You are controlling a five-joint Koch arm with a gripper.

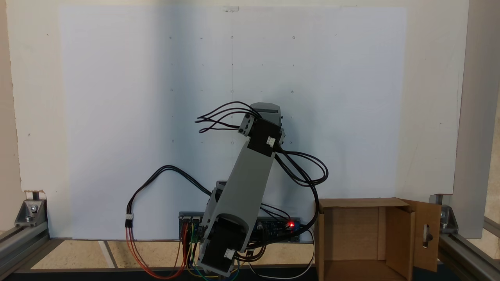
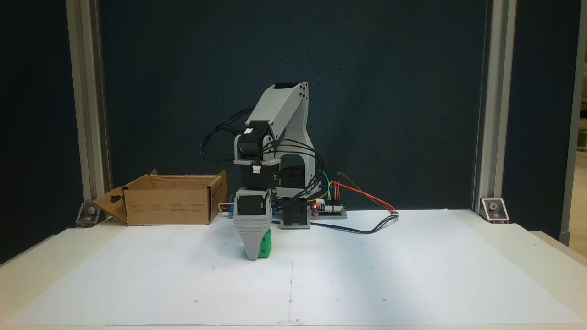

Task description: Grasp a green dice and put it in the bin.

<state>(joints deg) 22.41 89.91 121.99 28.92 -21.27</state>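
Note:
In a fixed view the green dice (image 2: 266,246) is low over the white paper, just in front of the arm's base. My grey gripper (image 2: 252,255) points straight down with its broad front finger (image 2: 251,233) covering the dice's left part. The other jaw lies behind it, so I cannot tell whether the jaws press on the dice or whether it rests on the paper. The bin (image 2: 169,207), a brown cardboard box with a slotted flap, stands to the left at the back. From above, the bin (image 1: 351,234) sits at the lower right, beside the arm (image 1: 246,183).
A circuit board (image 2: 328,209) with a red light and loose cables (image 2: 367,228) lies right of the base. Aluminium frame posts (image 2: 87,114) stand at both back corners. White paper (image 2: 390,275) covers the table towards the camera.

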